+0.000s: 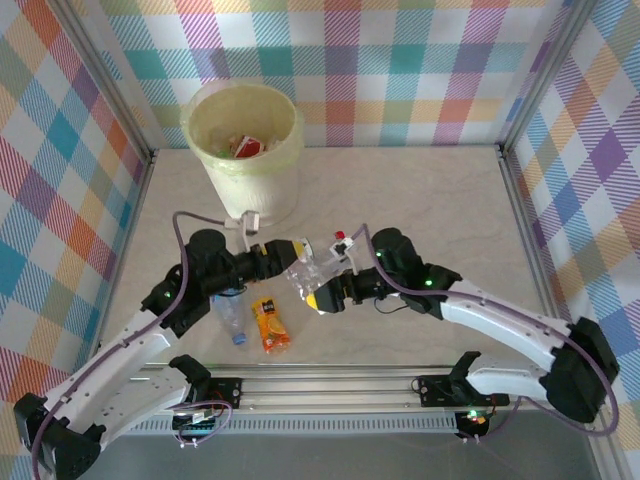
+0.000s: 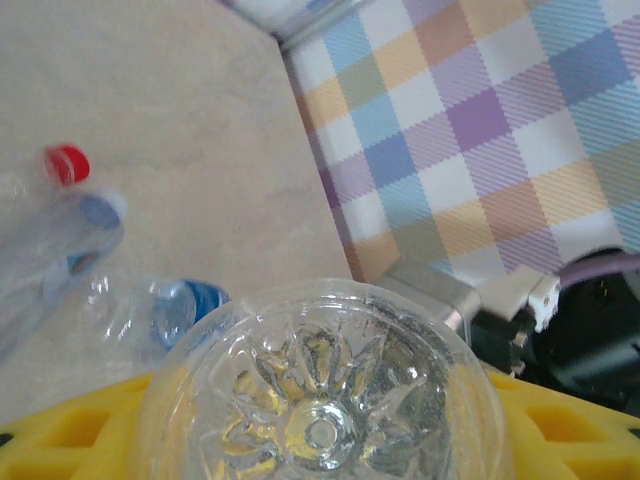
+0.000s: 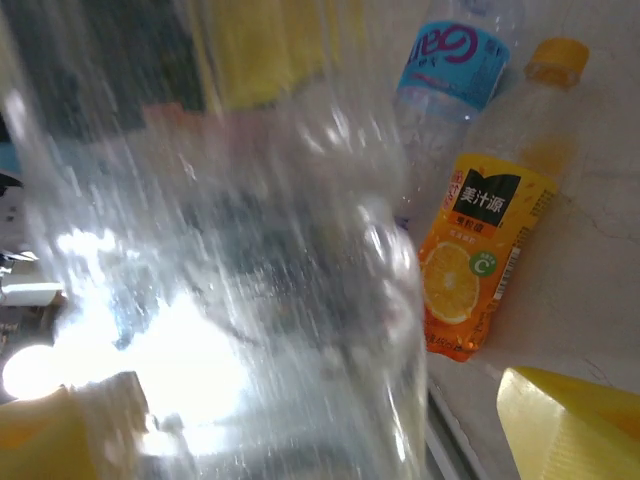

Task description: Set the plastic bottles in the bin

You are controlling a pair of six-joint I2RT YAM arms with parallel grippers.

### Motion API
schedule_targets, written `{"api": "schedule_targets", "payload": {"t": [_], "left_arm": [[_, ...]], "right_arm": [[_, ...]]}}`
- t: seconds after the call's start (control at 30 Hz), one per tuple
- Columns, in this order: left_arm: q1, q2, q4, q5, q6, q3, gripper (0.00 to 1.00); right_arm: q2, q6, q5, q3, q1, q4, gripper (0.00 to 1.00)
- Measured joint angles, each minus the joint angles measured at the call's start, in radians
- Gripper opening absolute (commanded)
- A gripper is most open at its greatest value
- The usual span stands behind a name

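I've got the bin (image 1: 262,185) at the far left of the desk (image 1: 430,200), and just in front of it my left tool (image 1: 290,250) is clenched on the base of a clear bottle (image 1: 308,270). To its right, my right tool (image 1: 325,280) stands released, spread wide around that same bottle.

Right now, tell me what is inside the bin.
Some small red-and-white litter lies in the bin; its near wall covers anything lying against that side.
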Motion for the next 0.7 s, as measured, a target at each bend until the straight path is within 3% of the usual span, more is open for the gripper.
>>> {"api": "schedule_targets", "payload": {"t": [0.27,0.47,0.7], "left_arm": [[0.127,0.238,-0.209,-0.047,0.137,0.449,0.49],[0.224,0.47,-0.306,-0.105,0.261,0.85,0.49],[0.329,0.741,-0.377,-0.185,0.345,1.199,0.51]], "right_arm": [[-0.217,-0.063,0.135,0.013,-0.013,-0.149,1.0],[-0.301,-0.117,0.28,0.048,-0.013,-0.26,1.0],[-0.364,-0.161,0.402,0.055,-0.013,-0.357,1.0]]}}
